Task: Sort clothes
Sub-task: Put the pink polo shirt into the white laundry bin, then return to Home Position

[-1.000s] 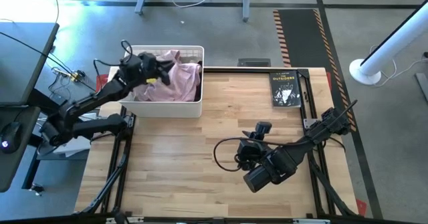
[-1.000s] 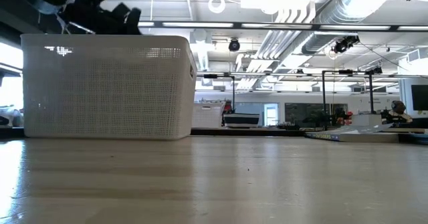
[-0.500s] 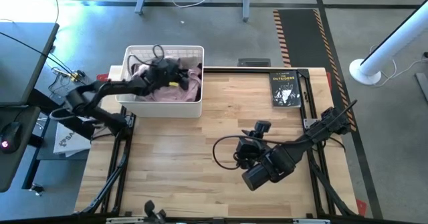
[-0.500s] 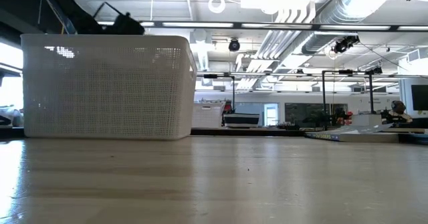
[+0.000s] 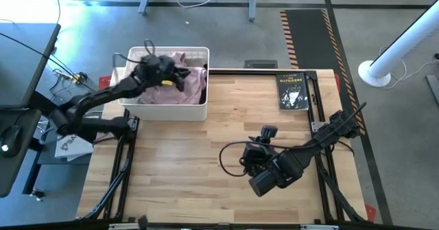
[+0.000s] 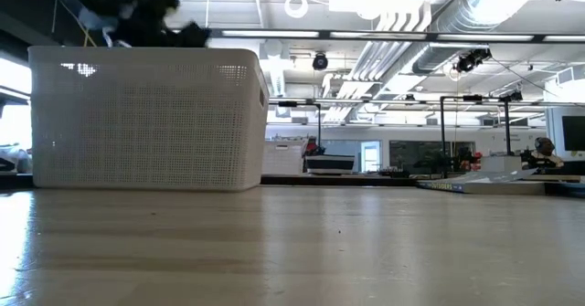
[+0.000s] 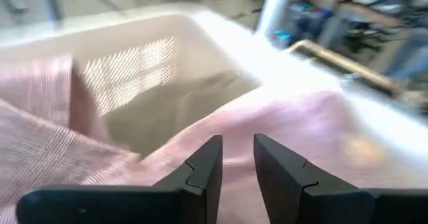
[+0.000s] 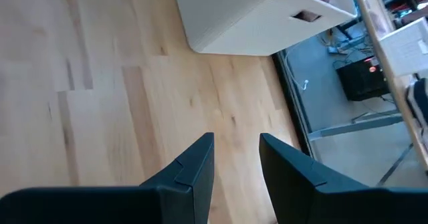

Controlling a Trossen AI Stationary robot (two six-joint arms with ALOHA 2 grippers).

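My left claw (image 7: pixel 234 158), fingers narrowly parted and gripping nothing, hovers over the pale pink garment (image 7: pixel 281 127) in the white basket (image 5: pixel 200 110) at the desk's far-left corner, probably to pick. Right claw (image 8: pixel 235 158) waits, narrow.

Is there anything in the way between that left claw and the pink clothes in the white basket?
Nothing visible is. The left gripper hangs over the open top of the white basket, its fingers slightly apart and pointed straight at the pale pink garment below. The right gripper waits over bare table.
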